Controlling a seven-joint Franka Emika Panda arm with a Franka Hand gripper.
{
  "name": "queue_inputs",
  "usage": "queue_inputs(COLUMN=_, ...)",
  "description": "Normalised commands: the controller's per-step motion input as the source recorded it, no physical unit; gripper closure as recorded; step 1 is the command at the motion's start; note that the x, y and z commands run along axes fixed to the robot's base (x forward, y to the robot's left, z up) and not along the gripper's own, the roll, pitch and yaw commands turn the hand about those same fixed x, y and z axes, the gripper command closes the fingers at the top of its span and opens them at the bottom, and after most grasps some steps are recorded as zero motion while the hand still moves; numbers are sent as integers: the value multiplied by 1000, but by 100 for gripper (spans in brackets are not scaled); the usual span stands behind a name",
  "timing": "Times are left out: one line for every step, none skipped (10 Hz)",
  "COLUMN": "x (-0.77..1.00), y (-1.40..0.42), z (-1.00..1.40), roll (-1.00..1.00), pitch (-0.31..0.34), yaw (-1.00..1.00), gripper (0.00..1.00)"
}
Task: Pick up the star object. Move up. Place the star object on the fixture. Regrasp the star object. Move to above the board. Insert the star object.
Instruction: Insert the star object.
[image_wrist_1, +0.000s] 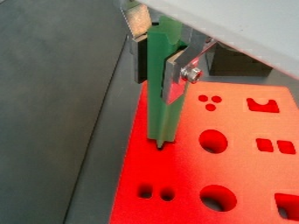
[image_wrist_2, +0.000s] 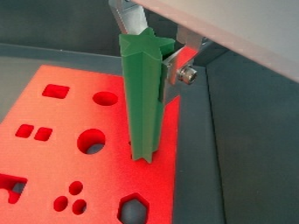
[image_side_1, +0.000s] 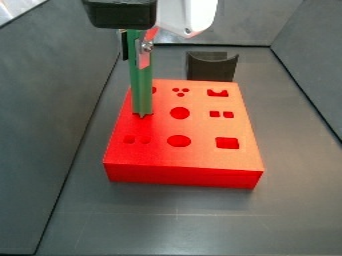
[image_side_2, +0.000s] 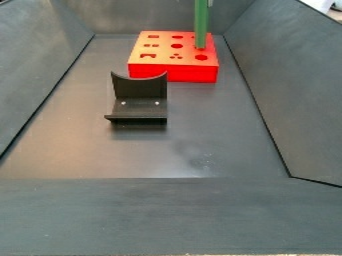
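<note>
My gripper (image_side_1: 140, 44) is shut on the star object (image_side_1: 140, 82), a long green peg held upright. In both wrist views the silver fingers (image_wrist_1: 177, 83) clamp the peg's upper part (image_wrist_2: 146, 61). The peg's lower tip (image_wrist_1: 158, 140) meets the top of the red board (image_side_1: 201, 128) close to one long edge, where a small dark spot shows beside it. I cannot tell how deep the tip sits. In a side view the green peg (image_side_2: 203, 22) rises from the board (image_side_2: 171, 70) to the frame's top, and the gripper is cut off there.
The dark fixture (image_side_2: 136, 100) stands on the grey floor apart from the board, with nothing on it; it also shows behind the board (image_side_1: 210, 65). Cut-out holes of many shapes cover the board (image_wrist_2: 65, 114). Sloping grey walls (image_side_2: 54, 70) enclose the floor.
</note>
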Motion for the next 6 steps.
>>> queue_inputs(x=0, y=0, z=0, roll=0, pitch=-50, yaw=0, gripper=100)
queue_inputs(x=0, y=0, z=-46, roll=0, pitch=-19, yaw=174, gripper=100)
queue_inputs(x=0, y=0, z=-74, roll=0, pitch=-60, yaw=306, gripper=100)
queue_inputs(x=0, y=0, z=-46, roll=0, pitch=-19, yaw=286, gripper=100)
queue_inputs(x=0, y=0, z=-34, roll=0, pitch=-19, yaw=260, gripper=100)
queue_inputs(x=0, y=0, z=-57, roll=0, pitch=0, yaw=257, gripper=100)
